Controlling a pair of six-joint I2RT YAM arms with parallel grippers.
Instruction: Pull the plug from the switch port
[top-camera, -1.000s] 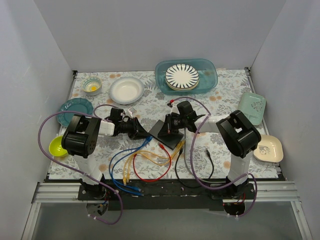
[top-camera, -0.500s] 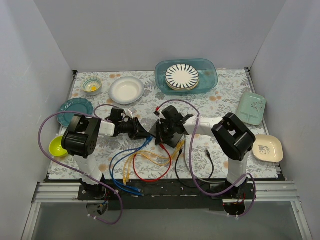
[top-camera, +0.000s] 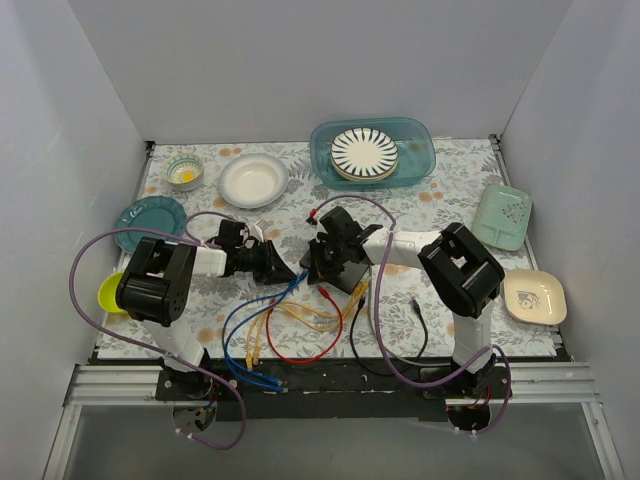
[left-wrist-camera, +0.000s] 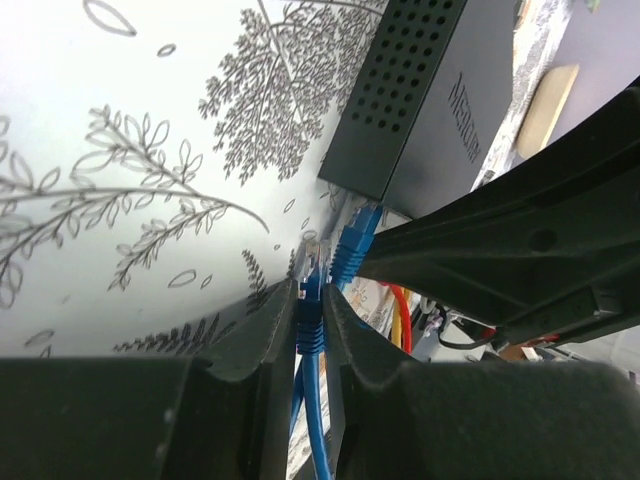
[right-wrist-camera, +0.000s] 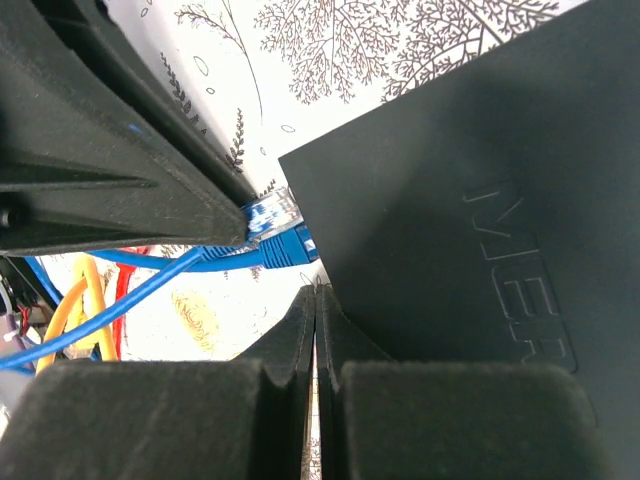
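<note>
The flat matte black switch (right-wrist-camera: 450, 180) sits centre-frame on the desk (top-camera: 430, 200). The right fingers (right-wrist-camera: 280, 350), pressed together, rest at its edge, likely steadying it while the left fingers (left-wrist-camera: 255, 340) pinch a blue cable plug (left-wrist-camera: 310, 318).

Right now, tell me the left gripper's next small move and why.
Probably draw the left gripper straight back from the switch: it is shut on a blue plug whose clear tip shows just off the switch edge, while the shut right gripper sits at the switch.
</note>
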